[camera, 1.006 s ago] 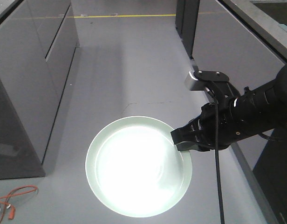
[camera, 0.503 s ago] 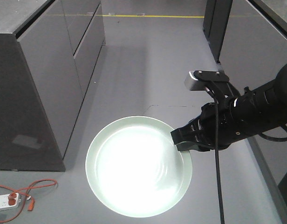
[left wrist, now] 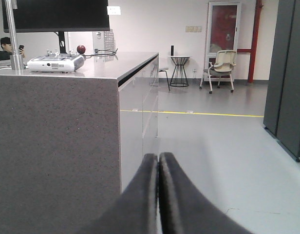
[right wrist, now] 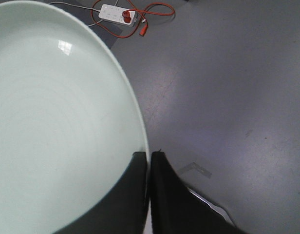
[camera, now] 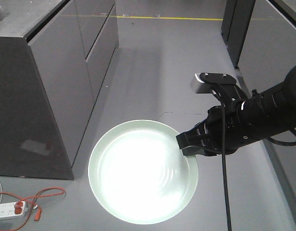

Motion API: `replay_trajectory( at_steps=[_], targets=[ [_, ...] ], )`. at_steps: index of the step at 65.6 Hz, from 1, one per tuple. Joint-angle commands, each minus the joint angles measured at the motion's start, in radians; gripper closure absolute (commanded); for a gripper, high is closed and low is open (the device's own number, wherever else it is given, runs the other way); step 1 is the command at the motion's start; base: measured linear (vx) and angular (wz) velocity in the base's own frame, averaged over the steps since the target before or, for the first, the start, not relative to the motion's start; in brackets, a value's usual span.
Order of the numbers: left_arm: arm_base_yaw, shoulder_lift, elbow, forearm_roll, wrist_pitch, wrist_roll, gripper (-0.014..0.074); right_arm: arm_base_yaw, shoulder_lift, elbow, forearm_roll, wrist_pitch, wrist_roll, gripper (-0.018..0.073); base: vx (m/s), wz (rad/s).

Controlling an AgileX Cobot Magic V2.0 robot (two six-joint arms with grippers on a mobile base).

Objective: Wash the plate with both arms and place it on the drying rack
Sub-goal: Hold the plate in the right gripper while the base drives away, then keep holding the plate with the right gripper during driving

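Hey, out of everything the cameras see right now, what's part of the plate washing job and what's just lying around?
Part of the job:
- plate, gripped at its rim by the right gripper
- left gripper, shut and empty

Just lying about:
- power strip
- grey counter
- white device on that counter
- chair in the background

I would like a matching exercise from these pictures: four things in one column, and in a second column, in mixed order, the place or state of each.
Column one:
1. plate
2. left gripper
3. power strip
4. yellow line

Column two:
A. shut, holding nothing
B. painted straight, far in the background
C. held by its rim in the right gripper
D. lying on the floor

Pairs: 1-C, 2-A, 3-D, 4-B.
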Motion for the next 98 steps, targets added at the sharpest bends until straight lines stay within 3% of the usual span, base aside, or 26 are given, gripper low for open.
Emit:
replay_trajectory(
  at_steps=[1, 98],
  targets=[
    [0.001, -0.014, -0.029, -0.010, -0.071, -0.005, 0.0603, -0.002, -0.034, -0.026, 0.034, -0.026, -0.007, 0.0561, 0.10, 0.05],
    [0.001, -0.014, -0.029, -0.010, -0.071, -0.005, 0.0603, -0.002, -0.034, -0.026, 0.033, -0.026, -0.007, 0.0561, 0.14, -0.01]
  ],
)
